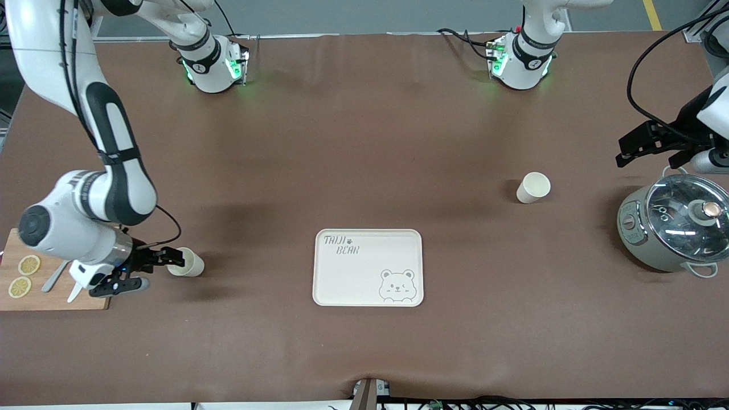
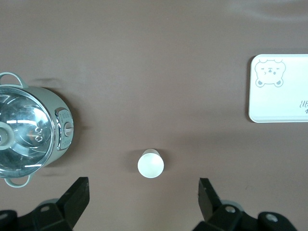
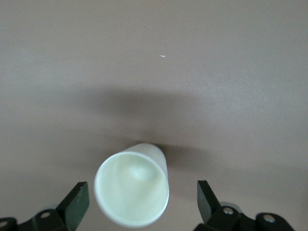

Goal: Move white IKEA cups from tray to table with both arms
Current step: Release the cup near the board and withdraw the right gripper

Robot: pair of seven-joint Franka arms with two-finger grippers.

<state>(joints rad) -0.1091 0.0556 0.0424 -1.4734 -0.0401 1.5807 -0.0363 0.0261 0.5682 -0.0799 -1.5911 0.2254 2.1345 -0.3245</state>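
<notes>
The right claw (image 1: 149,271) sits low at the right arm's end of the desk (image 1: 364,142), its fingers spread wide on either side of one white cup (image 1: 188,262), apparently not touching it. That cup stands upright on the desk beside a wooden board (image 1: 54,299) with lemon slices (image 1: 24,276). The left claw (image 1: 649,145) hangs wide open above the desk near the grey-green pot (image 1: 675,230). The second cup (image 1: 533,187) stands upright between pot and bear tray (image 1: 368,267), which holds nothing.
</notes>
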